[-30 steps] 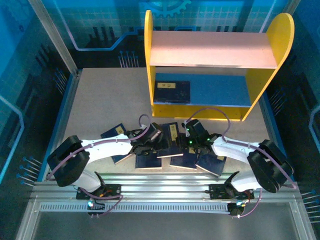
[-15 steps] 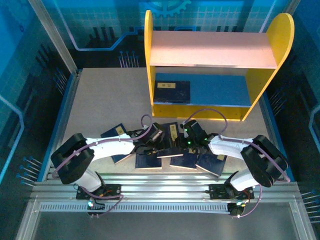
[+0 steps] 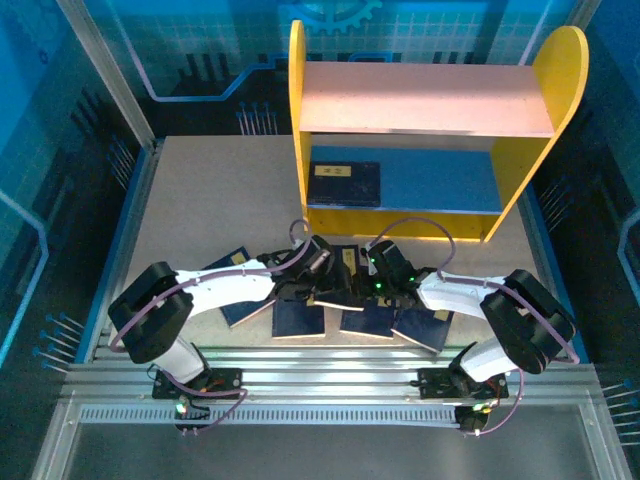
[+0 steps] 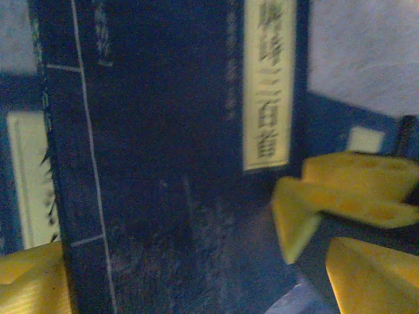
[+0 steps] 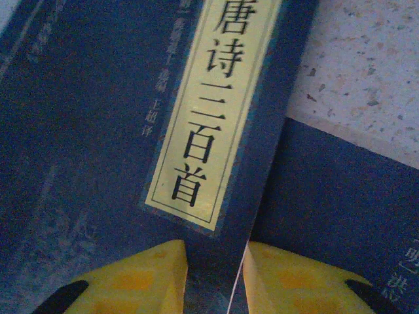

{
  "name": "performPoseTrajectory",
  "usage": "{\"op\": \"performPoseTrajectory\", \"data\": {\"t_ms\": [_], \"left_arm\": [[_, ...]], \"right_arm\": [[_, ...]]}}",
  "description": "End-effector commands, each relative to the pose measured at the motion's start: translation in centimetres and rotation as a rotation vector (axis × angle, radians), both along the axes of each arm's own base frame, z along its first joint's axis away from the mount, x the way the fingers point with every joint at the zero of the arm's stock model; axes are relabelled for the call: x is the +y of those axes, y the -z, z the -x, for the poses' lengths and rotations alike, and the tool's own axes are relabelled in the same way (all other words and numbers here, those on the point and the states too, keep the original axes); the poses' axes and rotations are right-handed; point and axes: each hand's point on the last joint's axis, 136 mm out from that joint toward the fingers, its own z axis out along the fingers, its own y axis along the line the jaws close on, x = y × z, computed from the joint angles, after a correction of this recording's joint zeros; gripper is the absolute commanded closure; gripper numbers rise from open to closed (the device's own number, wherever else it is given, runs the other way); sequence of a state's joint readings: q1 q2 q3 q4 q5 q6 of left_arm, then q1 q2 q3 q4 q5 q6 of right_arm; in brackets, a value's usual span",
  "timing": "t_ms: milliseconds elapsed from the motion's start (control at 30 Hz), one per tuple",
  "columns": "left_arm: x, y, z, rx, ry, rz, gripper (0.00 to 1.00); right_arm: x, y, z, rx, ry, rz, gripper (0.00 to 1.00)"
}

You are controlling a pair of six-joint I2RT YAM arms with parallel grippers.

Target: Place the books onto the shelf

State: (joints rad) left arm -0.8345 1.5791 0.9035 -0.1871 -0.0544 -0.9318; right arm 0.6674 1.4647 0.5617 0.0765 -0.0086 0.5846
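Observation:
Several dark navy books lie overlapping on the table near its front edge, among them one at front left point(image 3: 298, 320) and one at front right point(image 3: 425, 328). One more book point(image 3: 343, 184) lies flat on the blue lower board of the shelf point(image 3: 420, 100). My left gripper point(image 3: 322, 283) point(image 4: 190, 261) is open wide, its fingers either side of the middle book point(image 4: 163, 131). My right gripper point(image 3: 372, 285) point(image 5: 215, 252) stands narrowly open, straddling the right edge of that labelled book point(image 5: 98, 131), one finger over the cover and the other over a lower book point(image 5: 340, 196).
The right gripper's yellow fingers point(image 4: 327, 196) sit very close to my left fingers. Bare speckled table point(image 3: 220, 200) stretches between the pile and the shelf. An aluminium rail point(image 3: 330, 365) runs along the near edge, and blue walls enclose the sides.
My left gripper has moved right and a little away from the front edge, onto the middle book, and its jaws have narrowed slightly. The right gripper has narrowed a little and hardly moved.

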Motion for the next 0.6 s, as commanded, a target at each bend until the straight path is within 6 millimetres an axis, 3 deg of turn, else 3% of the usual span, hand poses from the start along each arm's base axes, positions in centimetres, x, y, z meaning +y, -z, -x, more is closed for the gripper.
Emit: {"op": "performPoseTrajectory", "data": {"t_ms": [0,567], "left_arm": [[-2.7,-5.5,-1.6,-0.127,0.084,0.106,0.13],[-1.1,-2.6,-1.4,-0.076,0.084,-0.022,0.54]], "right_arm": [[0.2,1.3,2.0,0.06,-0.038,-0.001,0.69],[0.3,0.6,2.3,0.048,-0.06,-0.016,0.66]]}}
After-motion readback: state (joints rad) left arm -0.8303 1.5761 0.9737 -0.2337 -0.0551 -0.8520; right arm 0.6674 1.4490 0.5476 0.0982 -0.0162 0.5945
